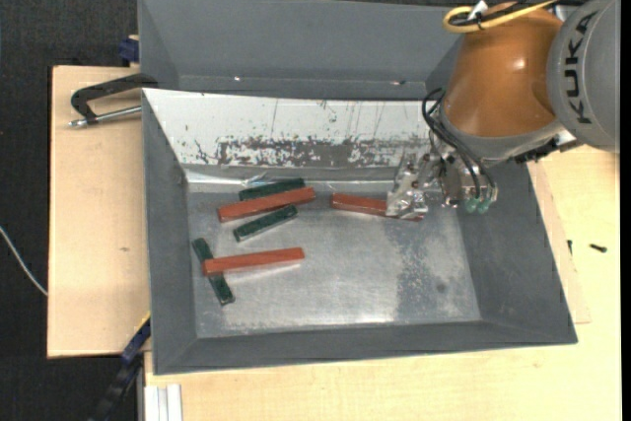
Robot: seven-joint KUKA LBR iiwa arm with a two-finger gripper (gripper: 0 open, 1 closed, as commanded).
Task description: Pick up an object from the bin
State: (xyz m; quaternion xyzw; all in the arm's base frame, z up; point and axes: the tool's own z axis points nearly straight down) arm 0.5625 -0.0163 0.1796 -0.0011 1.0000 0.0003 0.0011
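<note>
A short red stick (360,204) lies flat on the floor of the grey metal bin (513,261), at about one o'clock from the floor's centre, near the back wall. It runs roughly from nine o'clock to three o'clock. Its right end disappears under the gripper (412,200), which sits low over it at about two o'clock from the centre. The gripper touches or nearly touches that end of the stick. From where I stand I cannot tell whether the gripper is open or closed, or whether it has the stick gripped.

The arm comes in from three o'clock, and a rounded orange cover (498,74) on its wrist bulges over the bin's back right corner.

Well apart from the gripper, toward ten o'clock on the floor, three more sticks lie close together. A longer red stick (266,205) is tilted slightly, its right end higher. A dark green stick (271,187) lies just behind it, at twelve o'clock of it. Another dark green stick (264,224) lies just in front, at six o'clock of it.

Farther forward, around eight to nine o'clock, another red stick (254,260) lies nearly level. Its left end crosses a dark green stick (221,291) that points from eleven o'clock to five o'clock.
</note>
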